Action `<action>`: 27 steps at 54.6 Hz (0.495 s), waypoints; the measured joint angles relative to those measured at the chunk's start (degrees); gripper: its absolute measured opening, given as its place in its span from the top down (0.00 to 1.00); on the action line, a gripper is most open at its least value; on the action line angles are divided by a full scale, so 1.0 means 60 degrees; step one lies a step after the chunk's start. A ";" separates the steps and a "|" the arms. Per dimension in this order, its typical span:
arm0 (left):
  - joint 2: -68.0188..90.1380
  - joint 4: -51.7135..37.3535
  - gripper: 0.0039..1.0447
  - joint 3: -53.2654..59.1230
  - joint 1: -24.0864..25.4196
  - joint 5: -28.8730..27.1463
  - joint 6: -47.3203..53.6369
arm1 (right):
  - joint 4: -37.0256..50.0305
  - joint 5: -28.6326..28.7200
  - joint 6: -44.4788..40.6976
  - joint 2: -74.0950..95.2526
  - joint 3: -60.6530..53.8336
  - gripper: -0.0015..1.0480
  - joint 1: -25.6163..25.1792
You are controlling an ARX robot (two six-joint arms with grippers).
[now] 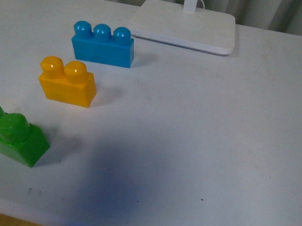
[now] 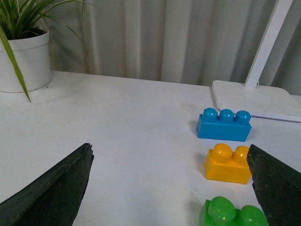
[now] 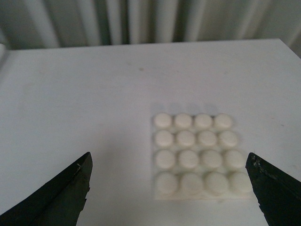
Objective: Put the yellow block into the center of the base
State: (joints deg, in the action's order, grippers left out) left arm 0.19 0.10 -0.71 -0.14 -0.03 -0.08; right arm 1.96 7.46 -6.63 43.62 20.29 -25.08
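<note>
The yellow block (image 1: 68, 82) stands on the white table at the left of the front view, between the blue and green bricks. It also shows in the left wrist view (image 2: 228, 164), close to one finger (image 2: 275, 183) of my open, empty left gripper (image 2: 169, 188). The base (image 3: 200, 155), a white studded plate, lies flat on the table in the right wrist view. It sits between the spread fingers of my open, empty right gripper (image 3: 169, 188), nearer one side. The base does not show in the front view, and neither gripper does.
A blue three-stud brick (image 1: 102, 44) stands behind the yellow block and a green two-stud brick (image 1: 11, 133) in front of it. A white lamp stand (image 1: 186, 25) sits at the back. A potted plant (image 2: 23, 56) shows in the left wrist view.
</note>
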 joint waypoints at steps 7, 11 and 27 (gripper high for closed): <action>0.0000 0.0000 0.06 0.0000 0.0000 0.0004 0.0000 | 0.0255 0.0149 -0.0707 0.2841 0.1064 0.09 -0.1086; 0.0000 0.0000 0.06 0.0000 0.0000 0.0004 0.0000 | 0.0211 0.0313 -0.1096 0.4124 0.1545 0.09 -0.1399; 0.0000 0.0000 0.06 0.0000 0.0000 0.0004 0.0000 | 0.0667 0.0091 -0.2029 0.7191 0.2779 0.09 -0.1749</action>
State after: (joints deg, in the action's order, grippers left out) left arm 0.19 0.10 -0.71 -0.14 -0.01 -0.08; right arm 5.96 8.01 -18.81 86.76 36.97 -35.57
